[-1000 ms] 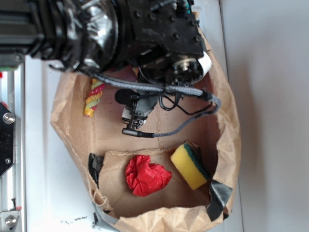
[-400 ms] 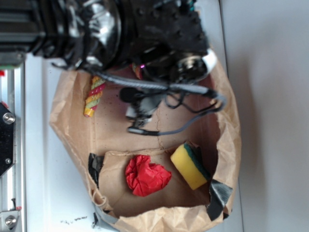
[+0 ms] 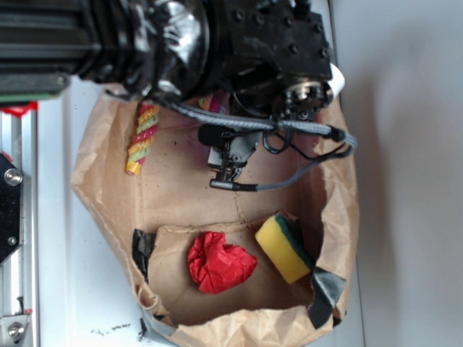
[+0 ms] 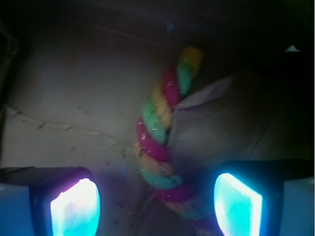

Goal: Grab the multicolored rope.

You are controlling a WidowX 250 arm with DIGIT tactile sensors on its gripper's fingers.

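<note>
Jaws are spread wide with the multicolored rope (image 4: 160,142) sitting right between the gripper (image 4: 156,204) pads, so it looks lined up to pinch.

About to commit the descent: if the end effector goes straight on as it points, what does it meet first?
Likely the twisted red, yellow and green rope, lying between the open end effector fingers; depth is unclear.

The rope (image 4: 160,142) lay in the bag (image 3: 108,210), between the claw's (image 4: 156,204) fingers (image 4: 237,201). The sponge (image 3: 283,248) sat right of the crumpled paper (image 3: 219,262).
</note>
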